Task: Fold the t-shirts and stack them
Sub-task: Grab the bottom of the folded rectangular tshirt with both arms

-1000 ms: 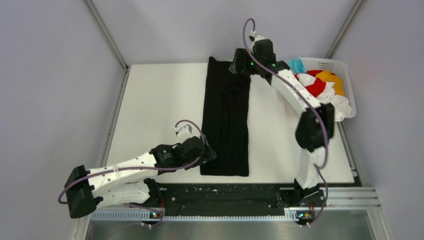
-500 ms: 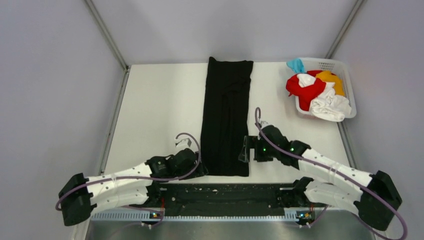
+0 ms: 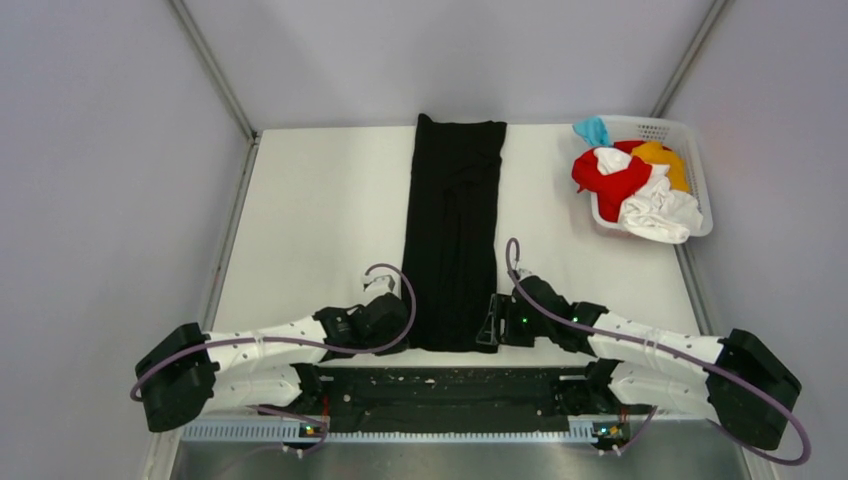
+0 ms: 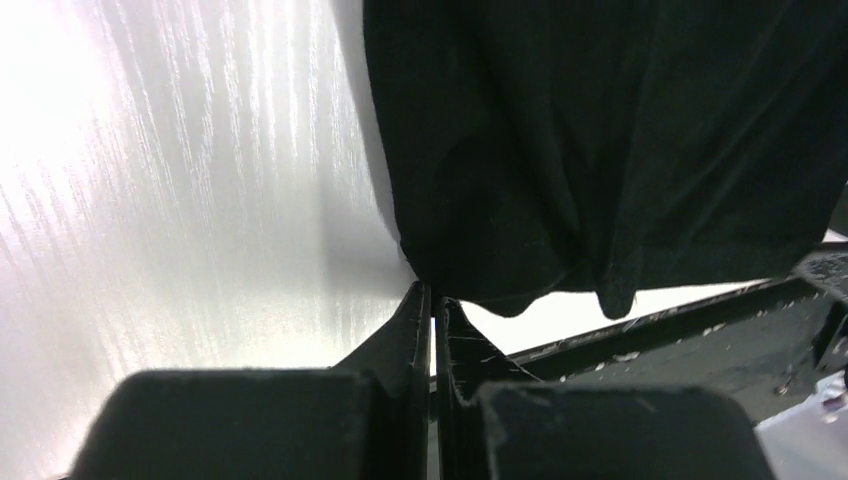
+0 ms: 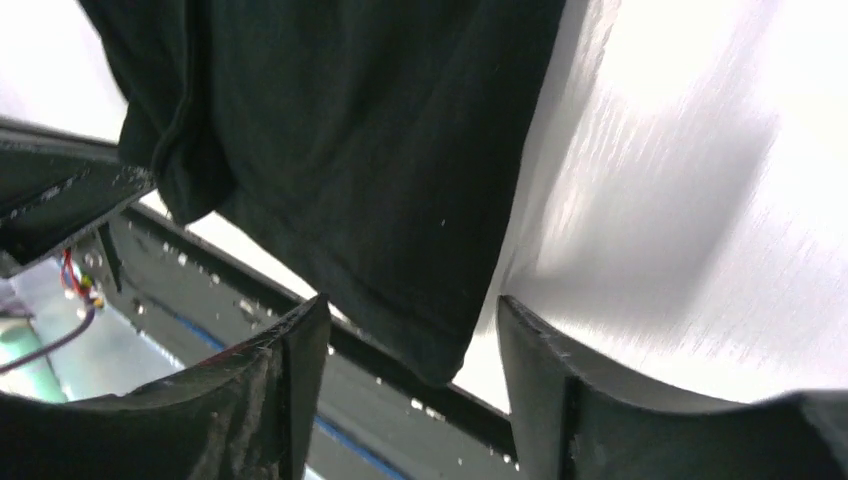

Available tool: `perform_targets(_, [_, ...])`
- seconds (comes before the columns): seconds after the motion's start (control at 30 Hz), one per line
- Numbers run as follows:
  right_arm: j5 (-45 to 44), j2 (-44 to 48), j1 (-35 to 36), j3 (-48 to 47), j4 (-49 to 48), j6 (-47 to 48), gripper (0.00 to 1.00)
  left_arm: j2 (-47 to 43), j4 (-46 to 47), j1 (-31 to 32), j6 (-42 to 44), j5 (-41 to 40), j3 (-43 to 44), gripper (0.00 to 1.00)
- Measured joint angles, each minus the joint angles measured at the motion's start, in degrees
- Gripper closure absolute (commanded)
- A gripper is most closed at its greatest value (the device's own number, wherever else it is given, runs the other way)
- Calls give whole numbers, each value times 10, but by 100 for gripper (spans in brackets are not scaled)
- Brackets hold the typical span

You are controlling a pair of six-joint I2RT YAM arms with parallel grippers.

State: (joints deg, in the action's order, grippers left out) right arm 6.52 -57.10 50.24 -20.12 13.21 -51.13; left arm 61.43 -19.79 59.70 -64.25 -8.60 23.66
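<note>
1. Workpiece: a large, plain black t-shirt (image 3: 452,230) of soft cloth is laid flat as a long narrow strip down the ctr of the white table (image 3: 310,220). It runs from the far edge to the near edge.
2. The near hem of the strip is located just beside the black base rail (image 3: 450,385) at the arm mounts.
3. The left gripper (image 3: 400,322) is positioned low at the near-left corner of the black t-shirt, w/ its arm stretched along the near edge.
4. Left wrist view: the left gripper (image 4: 432,292) is seen clenched, w/ only a hairline slit btwn the fingers (image 4: 405,330). The corner hem of the black t-shirt (image 4: 600,130) is nipped at the tips.
5. The right gripper (image 3: 490,320) is positioned low at the near-right corner of the strip, opposite the left gripper.
6. Right wrist view: the right gripper (image 5: 410,305) is seen released, w/ its fingers (image 5: 290,370) well apart. The corner of the black t-shirt (image 5: 350,130) is straddled but not pinched.
7. A white plastic lattice basket (image 3: 660,123) is located at the far-right corner of the table.
8. Basket contents, in a loose heap:
   - a red t-shirt (image 3: 605,180)
   - a white t-shirt (image 3: 660,212)
   - an orange-yellow t-shirt (image 3: 665,155)
   - a light blue t-shirt (image 3: 595,130), draped at the far-left rim
9. The basket and its contents are well apart from both grippers.
</note>
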Motion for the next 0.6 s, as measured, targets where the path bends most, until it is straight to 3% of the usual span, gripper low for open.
perform_targets(0.07, [-4, -12, 0, 0, -12, -3, 70, 0, 0, -1, -2, -7, -1, 100])
perform_targets(0.2, [10, -26, 0, 12, -15, -10, 99, -1, 0, -1, 3, -7, -1, 100])
perform_targets(0.6, [95, 158, 10, 71, 40, -45, 100, -129, -25, 1, 32, 85, -60, 100])
